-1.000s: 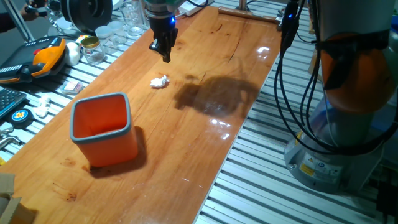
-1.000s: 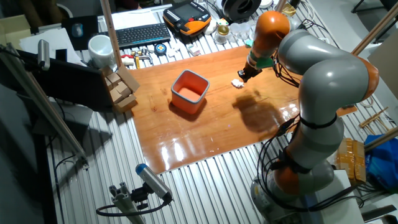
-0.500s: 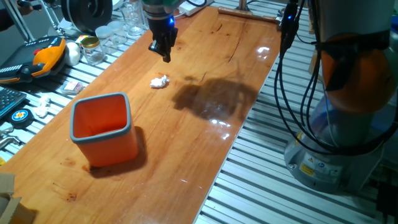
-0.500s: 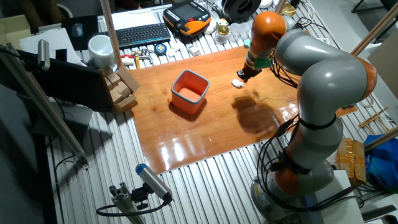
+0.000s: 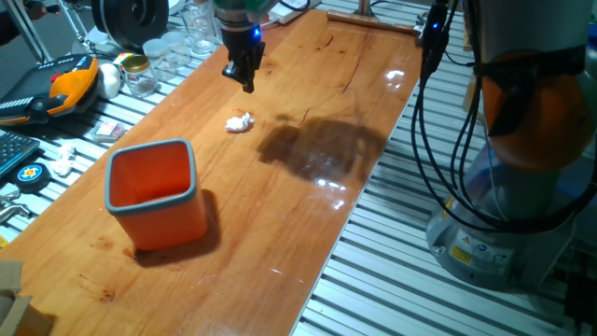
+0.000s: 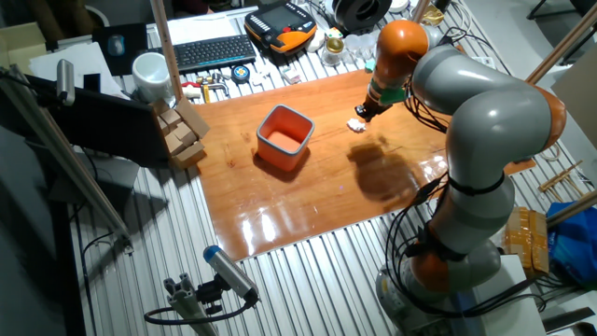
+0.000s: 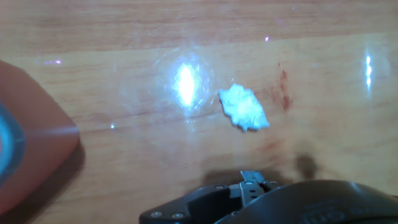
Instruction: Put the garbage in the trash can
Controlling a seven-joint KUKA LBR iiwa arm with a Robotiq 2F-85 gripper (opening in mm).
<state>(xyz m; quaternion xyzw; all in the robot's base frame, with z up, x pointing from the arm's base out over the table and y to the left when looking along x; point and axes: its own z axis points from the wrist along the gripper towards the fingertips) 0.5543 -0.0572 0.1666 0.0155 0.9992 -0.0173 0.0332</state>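
One small crumpled white paper wad (image 5: 240, 121) lay loose on the glossy wooden tabletop (image 5: 308, 205), well apart from the orange rounded-square plastic bin with grey rim (image 5: 154, 191), which stood upright and looked empty. The black two-finger hand (image 5: 245, 77) hung above the tabletop, just beyond the wad on the side away from the bin, fingertips pointing down and not touching it. Compared with a second ago the hand had stayed practically still; the wad and bin had not shifted at all. So no pickup had happened yet.

From the other fixed view the hand (image 6: 364, 110) sat nearly over the wad (image 6: 356, 124), with the bin (image 6: 284, 137) off to the side. The hand view showed the wad (image 7: 244, 107) clear on the wood ahead of the dark hand housing, and a blurred orange corner of the bin (image 7: 31, 137) at the frame edge. The fingers looked close together in the fixed view, and they were clenched shut; they held nothing.

Judgement: the task was at its start. The next move would call for lining up over the wad, parting the fingers and coming down. The wad looked light and could skid on the shiny wood.
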